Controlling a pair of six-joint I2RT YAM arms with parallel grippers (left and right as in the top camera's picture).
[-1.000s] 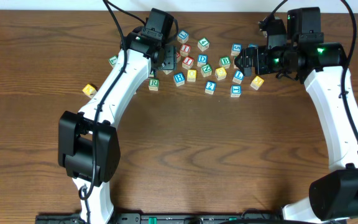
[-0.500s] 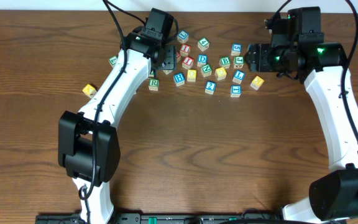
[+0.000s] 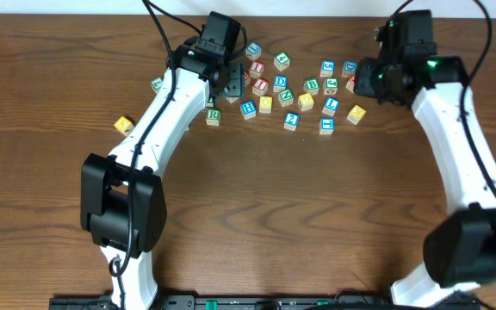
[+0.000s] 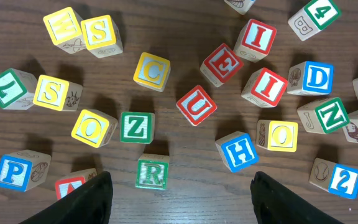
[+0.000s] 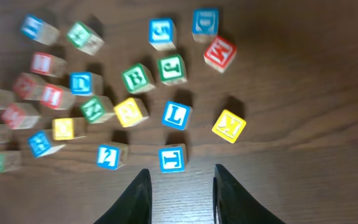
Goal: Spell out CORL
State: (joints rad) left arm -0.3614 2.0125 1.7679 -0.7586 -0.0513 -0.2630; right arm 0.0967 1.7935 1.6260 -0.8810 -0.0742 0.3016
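Note:
My left gripper [image 4: 179, 208] hangs open over the left half of the letter-cube cluster, nothing between its fingers [image 4: 92, 202]. Just ahead of it lies the green R cube [image 4: 151, 173], also seen from above as the R cube [image 3: 213, 115]. Farther on are the yellow C cube [image 4: 151, 70] and two yellow O cubes [image 4: 94, 127], [image 4: 282, 135]. My right gripper [image 5: 178, 199] floats above the table at the cluster's right side, jaws narrowed but apart and empty. The blue L cube [image 5: 176, 115] lies beyond a blue cube [image 5: 172, 158] close to its tips; from above, the L cube [image 3: 331, 105].
Many other letter and number cubes crowd the back middle of the table, among them a green Z [image 4: 135, 126], a red A [image 4: 73, 185], a blue H [image 4: 238, 151] and a yellow K [image 5: 229, 125]. A lone yellow cube [image 3: 124, 125] sits at the left.
My right gripper has pulled back to the right, away from the cubes, and its jaws have narrowed from wide open. The left arm has not moved.

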